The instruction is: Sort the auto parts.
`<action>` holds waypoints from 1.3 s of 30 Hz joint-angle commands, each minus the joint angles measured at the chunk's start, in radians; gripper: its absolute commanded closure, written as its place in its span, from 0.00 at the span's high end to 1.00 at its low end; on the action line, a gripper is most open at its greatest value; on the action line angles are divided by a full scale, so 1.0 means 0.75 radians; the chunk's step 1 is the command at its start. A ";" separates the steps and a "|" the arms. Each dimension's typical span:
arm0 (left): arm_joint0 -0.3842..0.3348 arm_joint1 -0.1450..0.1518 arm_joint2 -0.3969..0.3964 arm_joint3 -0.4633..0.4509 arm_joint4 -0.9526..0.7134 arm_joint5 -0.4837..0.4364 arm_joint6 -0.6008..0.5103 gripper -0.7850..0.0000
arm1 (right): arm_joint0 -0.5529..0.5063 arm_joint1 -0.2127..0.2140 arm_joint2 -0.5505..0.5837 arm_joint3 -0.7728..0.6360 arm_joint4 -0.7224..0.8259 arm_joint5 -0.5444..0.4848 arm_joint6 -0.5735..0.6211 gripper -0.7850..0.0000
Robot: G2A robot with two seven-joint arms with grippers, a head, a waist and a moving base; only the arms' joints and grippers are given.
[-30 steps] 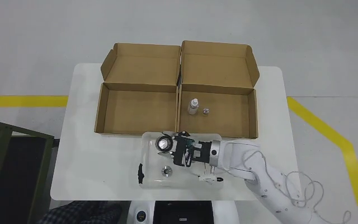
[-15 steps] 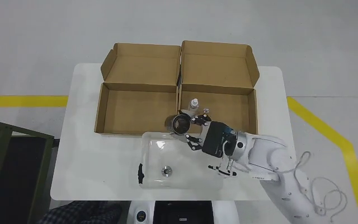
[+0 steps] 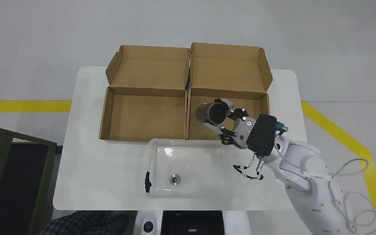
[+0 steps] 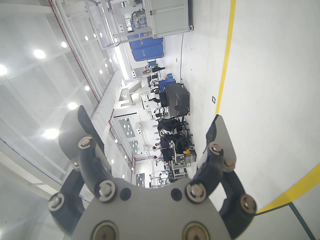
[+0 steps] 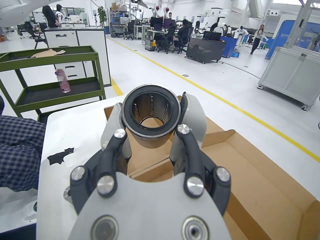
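The right hand (image 3: pixel 216 114) is clamped on a bearing (image 3: pixel 210 111), its two fingers pressed against opposite sides of the barrel. The bearing is a short, thick-walled cylinder: a smooth dull-metal sleeve capped by a black ring at the end. The right wrist view shows rows of small balls running lengthwise down its bore (image 5: pixel 150 139). Its long axis is steeply tilted, ringed end up, and runs roughly along the bench's far edge. The ringed open end faces back toward the wrist and the other end points toward the left box (image 3: pixel 147 117).

The part is held over the left end of the right box (image 3: pixel 249 106), just beside the wall where the two boxes meet. Both boxes are plain brown corrugated cardboard, shallow and rectangular, side by side along the far half of the white, round-cornered bench (image 3: pixel 88 176), with their lids folded back toward the far edge.

A clear, glossy plastic tray (image 3: pixel 200 176) sits at the middle of the near edge. In it lies a small round metal part (image 3: pixel 174 179), and a ragged black scrap (image 3: pixel 147 181) is at the tray's left rim.

The left hand (image 4: pixel 150 121) is spread wide and holds nothing, its dark ribbed fingers (image 4: pixel 85 121) pointing out into the room.
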 commanded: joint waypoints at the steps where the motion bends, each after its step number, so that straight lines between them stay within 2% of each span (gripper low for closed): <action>1: 0.000 0.000 0.000 0.000 0.000 0.000 0.000 1.00 | -0.012 0.001 0.018 0.003 0.010 0.000 -0.020 0.00; 11: 0.000 0.000 0.000 0.000 0.000 0.000 0.000 1.00 | -0.033 0.001 0.040 0.040 0.042 -0.023 -0.050 0.00; 17: 0.000 0.000 0.000 0.000 0.000 0.000 0.000 1.00 | -0.002 -0.001 0.001 0.084 0.020 -0.046 -0.001 0.00; 25: 0.000 0.000 0.000 0.000 0.000 0.000 0.000 1.00 | 0.116 -0.020 -0.149 0.166 -0.042 -0.038 0.102 0.00; 39: 0.000 0.000 0.000 0.000 0.000 0.000 0.000 1.00 | 0.385 -0.085 -0.428 0.401 -0.094 0.067 0.258 0.00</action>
